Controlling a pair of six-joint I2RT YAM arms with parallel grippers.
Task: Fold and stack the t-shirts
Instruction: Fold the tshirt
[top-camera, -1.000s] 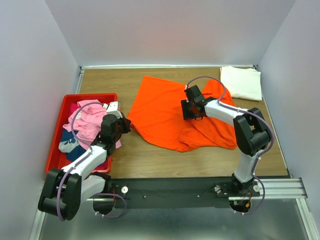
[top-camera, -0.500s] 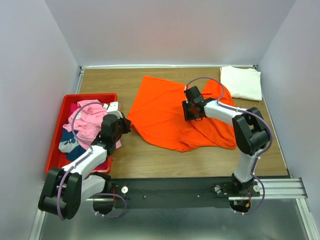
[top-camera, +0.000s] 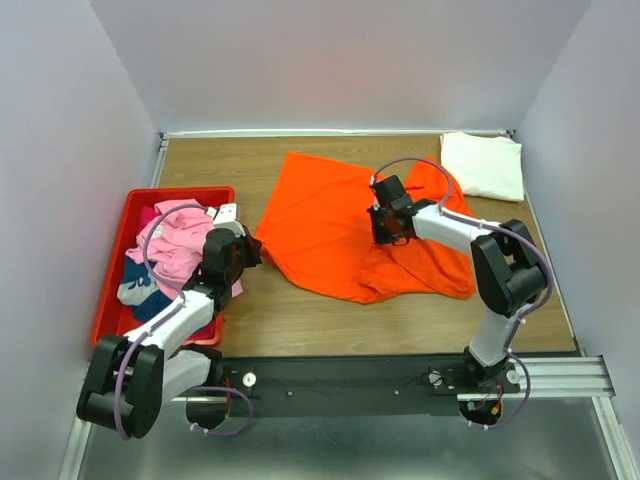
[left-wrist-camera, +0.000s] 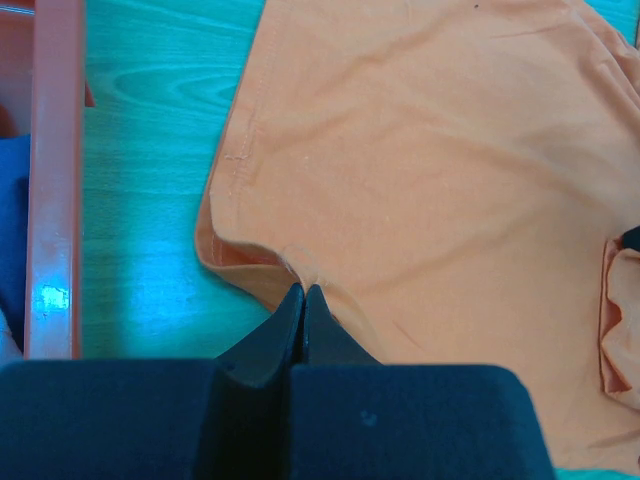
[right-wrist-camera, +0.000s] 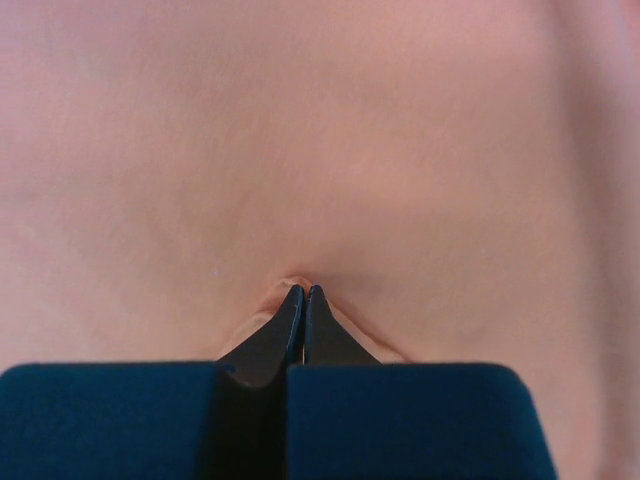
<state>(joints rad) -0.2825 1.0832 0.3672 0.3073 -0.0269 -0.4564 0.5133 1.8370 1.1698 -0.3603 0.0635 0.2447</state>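
The left arm lies low from its base, its forearm running along the right wall of the red bin (top-camera: 108, 300). The left end effector (left-wrist-camera: 303, 291) sits at the near-left corner of the orange t-shirt (top-camera: 320, 215). Its jaws are clenched on the hem there, and a small pucker of cloth rises just ahead of the tips. The bin wall is just to its left, and most of the shirt spreads ahead and to its right.

The right arm rises from its base and folds at the elbow, with the forearm reaching back leftward over the shirt. The right end effector (right-wrist-camera: 303, 291) points down into the middle of the orange cloth and pinches a small raised fold between closed tips. Orange fabric surrounds it on every side. A folded cream-white t-shirt (top-camera: 483, 165) lies close beside it at the far right corner of the tabletop (top-camera: 300, 320). A pink t-shirt (top-camera: 172, 240) is heaped in the bin behind the left end effector.

A second ago the right jaws stood apart over the cloth — now they are shut on it, and the wrist has edged slightly nearer. The left arm has not moved.
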